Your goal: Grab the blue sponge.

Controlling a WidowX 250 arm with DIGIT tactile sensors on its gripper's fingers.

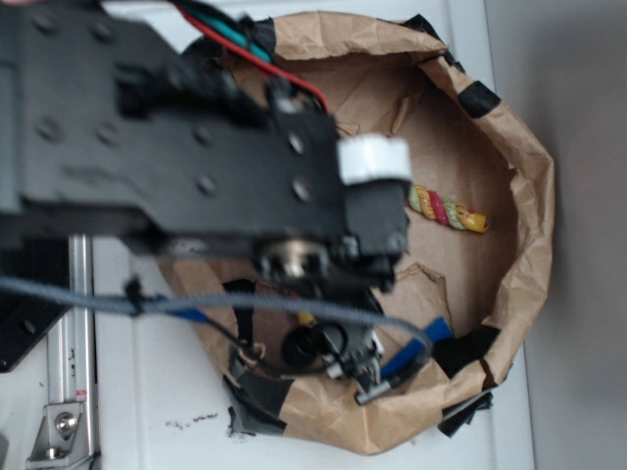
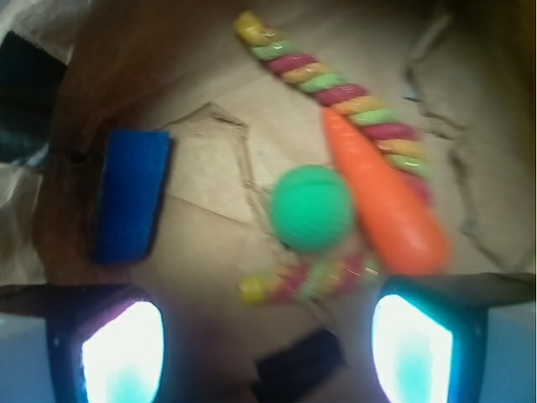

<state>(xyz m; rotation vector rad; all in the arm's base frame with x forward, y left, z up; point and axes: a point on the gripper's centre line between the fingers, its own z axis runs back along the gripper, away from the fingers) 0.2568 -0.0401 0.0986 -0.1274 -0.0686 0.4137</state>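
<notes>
Left of the green ball (image 2: 311, 208), the blue sponge (image 2: 132, 195) lies ungrasped; our tool (image 2: 267, 344) hangs spread, so we judge it must shift leftward.

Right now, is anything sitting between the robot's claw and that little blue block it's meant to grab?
Nothing visible blocks it. In the wrist view the flat royal-blue rectangular sponge lies on bare brown paper, up and left of the open gripper. The green ball and orange toy carrot sit apart, to its right.

A green ball (image 2: 311, 208) touches an orange toy carrot (image 2: 384, 196) beside a twisted rope (image 2: 336, 88) on brown paper (image 2: 210, 159).
</notes>
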